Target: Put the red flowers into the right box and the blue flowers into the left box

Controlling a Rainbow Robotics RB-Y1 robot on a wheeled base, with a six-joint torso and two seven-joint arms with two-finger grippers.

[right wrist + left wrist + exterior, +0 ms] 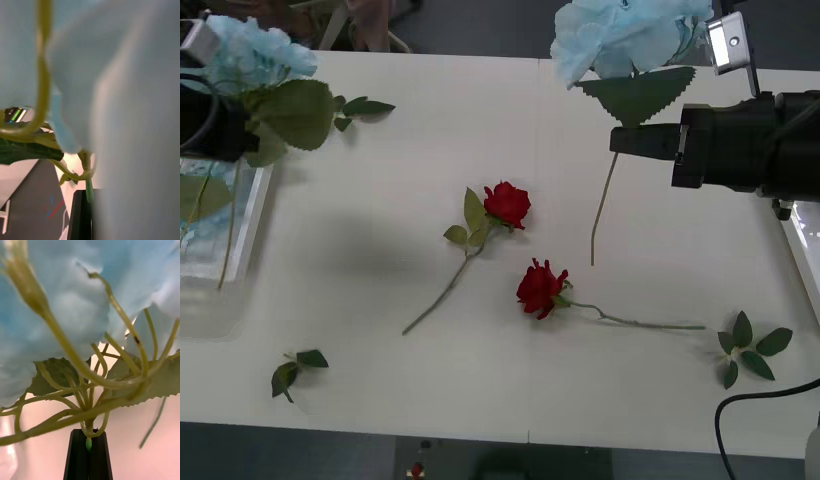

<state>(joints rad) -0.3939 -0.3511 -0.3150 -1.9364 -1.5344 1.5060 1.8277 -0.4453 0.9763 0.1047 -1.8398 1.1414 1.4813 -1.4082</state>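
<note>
Two red flowers lie on the white table: one rose at the centre, the other just below and right of it, stems flat. My left gripper is shut on the stem of a blue flower, held above the left box at the left edge. In that box lies another pale blue bloom with its leaf and stem. My right gripper is shut on a second blue flower, raised at the back right with its stem hanging down. The right box peeks in at the right edge.
Loose green leaf sprigs lie at the front left, the front right and the back left. A black cable curls at the front right corner. The table's front edge runs along the bottom of the front view.
</note>
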